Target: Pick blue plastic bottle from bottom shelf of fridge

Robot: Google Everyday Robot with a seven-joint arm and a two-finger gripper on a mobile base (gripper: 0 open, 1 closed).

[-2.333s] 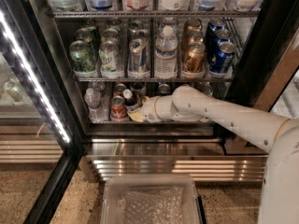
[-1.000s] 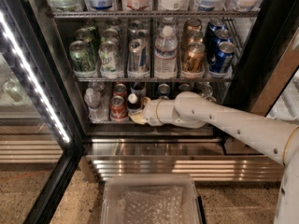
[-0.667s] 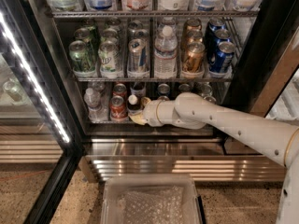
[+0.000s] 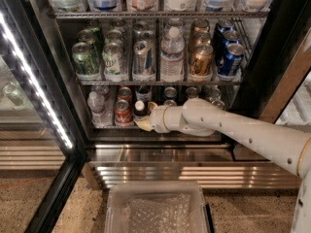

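The fridge (image 4: 44, 57) stands open in the camera view. On its bottom shelf (image 4: 109, 126) the blue plastic bottle (image 4: 140, 111), dark with a white cap, stands upright between a red can (image 4: 121, 112) and my arm. My gripper (image 4: 146, 117) reaches in from the right and is at the bottle's right side, touching or nearly touching it. The gripper and wrist hide the bottle's lower right part. My white arm (image 4: 228, 130) crosses the shelf front.
A small clear water bottle (image 4: 95, 107) stands left of the red can. Cans (image 4: 170, 92) stand behind my wrist. The rack above holds cans and a larger water bottle (image 4: 172, 55). A clear bin (image 4: 158, 208) sits on the floor below the steel base (image 4: 160, 155). The glass door (image 4: 19, 96) hangs open at left.
My wrist has shifted slightly right and down along the bottom shelf front. The bottle's white cap now shows more clearly beside the gripper. Hardly any movement in the last second.
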